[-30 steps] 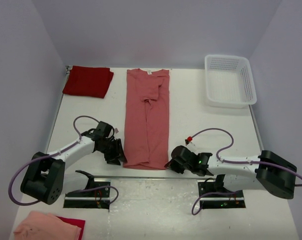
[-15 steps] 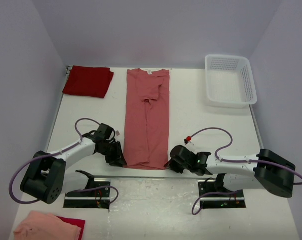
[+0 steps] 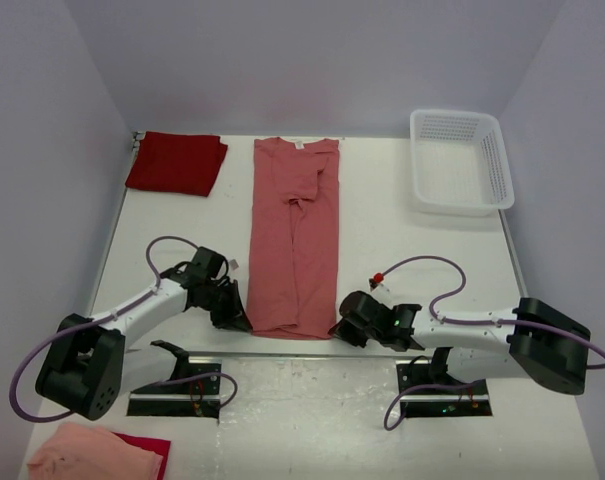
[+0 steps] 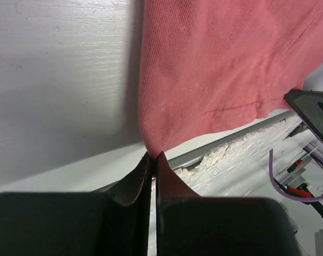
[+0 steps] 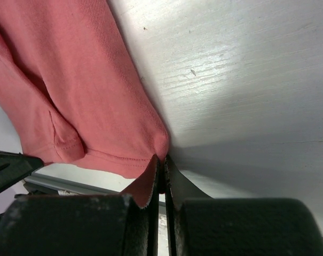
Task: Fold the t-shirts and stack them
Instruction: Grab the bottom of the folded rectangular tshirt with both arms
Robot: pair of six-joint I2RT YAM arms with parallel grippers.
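Closed within the last second, the left gripper (image 4: 153, 156) is clamped on one near corner of the salmon t-shirt (image 3: 294, 240), spread on the table (image 3: 402, 250); the other corner is pinched by the right gripper (image 5: 162, 157).

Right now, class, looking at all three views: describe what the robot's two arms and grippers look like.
Both arms match: bulky black joint housings joined by a slim white link, with a purple cable looping alongside. The left gripper and right gripper are black, their fingers thin tapering blades. The right arm also shows a small red fitting on its cable.
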